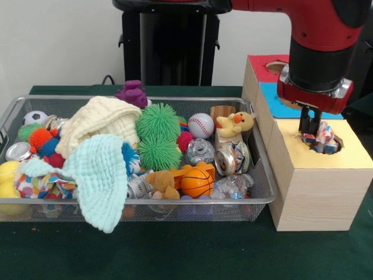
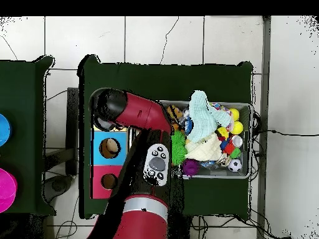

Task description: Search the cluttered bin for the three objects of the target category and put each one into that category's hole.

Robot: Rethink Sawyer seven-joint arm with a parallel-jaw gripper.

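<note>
Risk: pincer (image 1: pixel 310 129) touches a printed cloth (image 1: pixel 320 140) bunched at the yellow hole's (image 1: pixel 341 142) rim just below; if let go or left off-centre, it could snag there instead of dropping.

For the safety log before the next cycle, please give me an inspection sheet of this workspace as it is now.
Surface: dark green table cover, no spill seen.
Job's things: wire mesh bin full; one printed cloth lies at its near left corner; another printed cloth sits in the yellow-topped hole.
Clutter: mint waffle cloth hangs over the bin's near rim; cream waffle cloth, green spiky balls, baseball, mini basketball, crushed cans, duck plush.
Tool: tool is over the yellow hole, touching the cloth; open or shut cannot be told.
Cables: cables on the floor beside the table.
Surroundings: tiled floor; no person seen.
</note>
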